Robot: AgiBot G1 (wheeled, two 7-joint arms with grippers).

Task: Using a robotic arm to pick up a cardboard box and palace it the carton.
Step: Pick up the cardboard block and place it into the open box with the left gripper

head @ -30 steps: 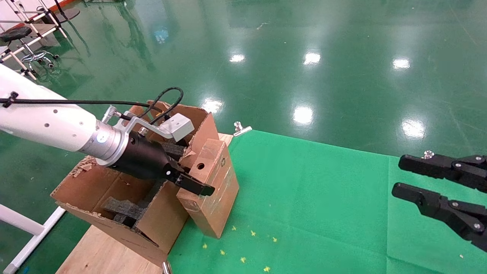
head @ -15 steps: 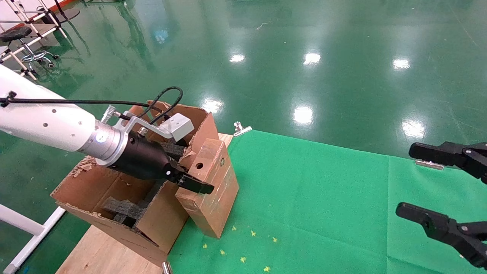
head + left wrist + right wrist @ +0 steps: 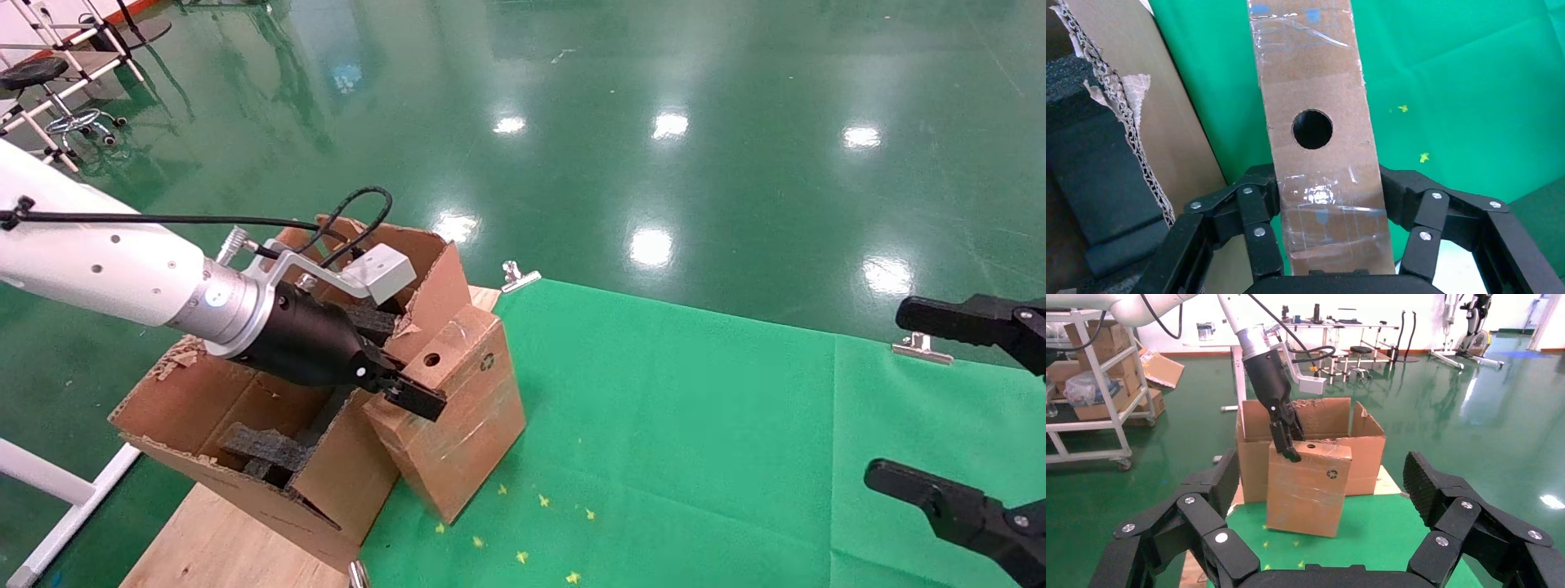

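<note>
My left gripper point(image 3: 413, 394), on the white and silver robotic arm point(image 3: 106, 265), is shut on the top end of the small taped cardboard box point(image 3: 462, 416). The box is upright, with its lower edge at the green cloth, right beside the carton's near wall. In the left wrist view the jaws point(image 3: 1327, 187) clamp both sides of the box point(image 3: 1315, 67), just below its round hole point(image 3: 1313, 129). The carton point(image 3: 204, 392), with ragged flaps and black foam point(image 3: 261, 449), stands to the left. My right gripper point(image 3: 923, 400) is open and empty at the far right. The right wrist view point(image 3: 1321, 478) shows the box point(image 3: 1309, 490) and the carton point(image 3: 1364, 456) beyond it.
A green cloth point(image 3: 695, 425) covers the table, with small yellow marks point(image 3: 539, 500) near the box. The carton stands on a wooden board point(image 3: 221, 543). Metal clips sit at the cloth's far edge point(image 3: 519, 278) and at the right point(image 3: 922, 347). A white frame point(image 3: 57, 490) is at the lower left.
The left gripper has closed on the box. The right gripper's fingers have spread wider.
</note>
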